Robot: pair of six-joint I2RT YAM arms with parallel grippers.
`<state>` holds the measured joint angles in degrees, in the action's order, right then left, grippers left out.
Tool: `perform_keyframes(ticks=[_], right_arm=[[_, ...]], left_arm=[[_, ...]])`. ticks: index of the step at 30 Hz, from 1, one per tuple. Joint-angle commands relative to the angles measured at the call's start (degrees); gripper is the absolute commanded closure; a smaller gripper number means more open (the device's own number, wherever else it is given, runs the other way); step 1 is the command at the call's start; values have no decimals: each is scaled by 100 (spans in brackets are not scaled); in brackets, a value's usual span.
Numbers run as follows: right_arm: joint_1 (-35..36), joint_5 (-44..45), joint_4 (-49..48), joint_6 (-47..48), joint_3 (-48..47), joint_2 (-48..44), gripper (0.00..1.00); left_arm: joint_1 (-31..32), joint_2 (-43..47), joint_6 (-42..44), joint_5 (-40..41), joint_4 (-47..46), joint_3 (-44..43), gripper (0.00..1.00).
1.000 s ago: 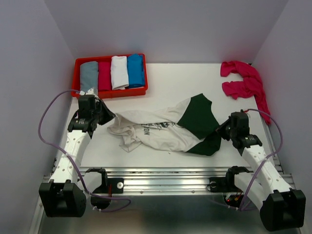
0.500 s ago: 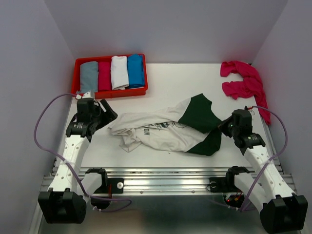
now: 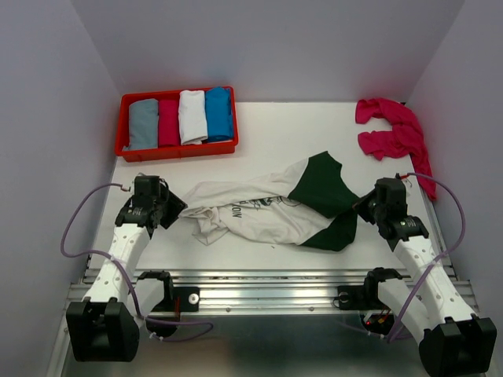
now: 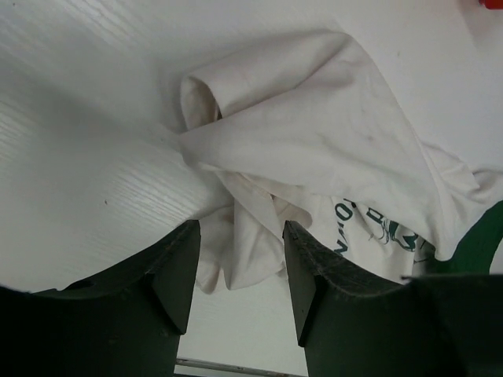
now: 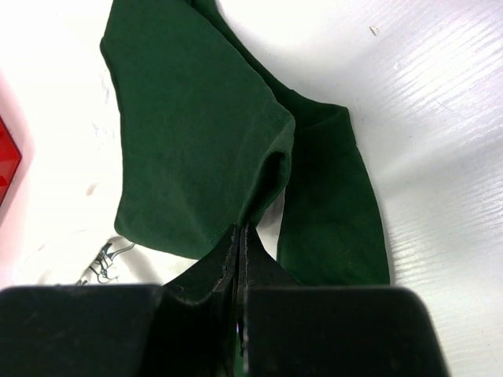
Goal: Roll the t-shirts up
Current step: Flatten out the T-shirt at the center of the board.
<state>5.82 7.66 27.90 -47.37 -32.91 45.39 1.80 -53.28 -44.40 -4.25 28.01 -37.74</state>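
Note:
A white t-shirt with dark green sleeves lies crumpled across the middle of the table, its chest print partly showing. My left gripper is at the shirt's left end. Its jaws are open in the left wrist view, with a fold of white cloth lying loose between the fingertips. My right gripper is at the shirt's right end, shut on the edge of a green sleeve and pinching it at the tips. Magenta-pink t-shirts lie bunched at the far right.
A red tray at the far left holds several rolled shirts: grey, magenta, white and blue. The side walls stand close to both arms. A metal rail runs along the table's near edge.
My left gripper has let go of the shirt's left end, opened, and moved back toward the near edge. The right gripper has kept its hold and hardly shifted.

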Motion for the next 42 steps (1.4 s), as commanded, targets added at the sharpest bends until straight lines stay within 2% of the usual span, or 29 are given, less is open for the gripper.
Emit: perform_keyframes(ticks=[1,2,9,15,21,24,26,27,28,29,36,42], right_arm=[[33,16,-30,70,-76,-109,99],[33,-19,-22,70,-76,-109,99],[33,-107,-21,88,-76,-109,99],[33,-133,-4,88,-67,-109,99],[33,-142,14,88,-84,-109,99],[33,-133,31,88,-93,-118,99],[33,-133,40,79,-102,-118,99],[33,-125,31,79,-93,-118,99],[33,-124,40,79,-93,-118,99],[33,-124,40,79,-102,-109,99],[33,-2,119,202,-356,-153,99],[33,420,321,483,-1401,-4,99]], left_arm=[[4,81,-693,364,-427,196,43],[4,-93,-727,546,-471,214,43],[4,-719,-868,496,-1069,381,43],[4,-921,-974,188,-1359,530,36],[4,-1185,-1071,56,-1684,688,39],[4,-1369,-1053,21,-1729,662,47],[4,-1344,-1053,-23,-1764,662,70],[4,-1326,-1036,-32,-1764,636,90],[4,-1256,-1027,-23,-1738,610,97],[4,-1221,-1000,-23,-1624,505,100],[4,-535,-614,223,-851,-295,100],[-5,-350,-201,320,-296,-1165,100]])
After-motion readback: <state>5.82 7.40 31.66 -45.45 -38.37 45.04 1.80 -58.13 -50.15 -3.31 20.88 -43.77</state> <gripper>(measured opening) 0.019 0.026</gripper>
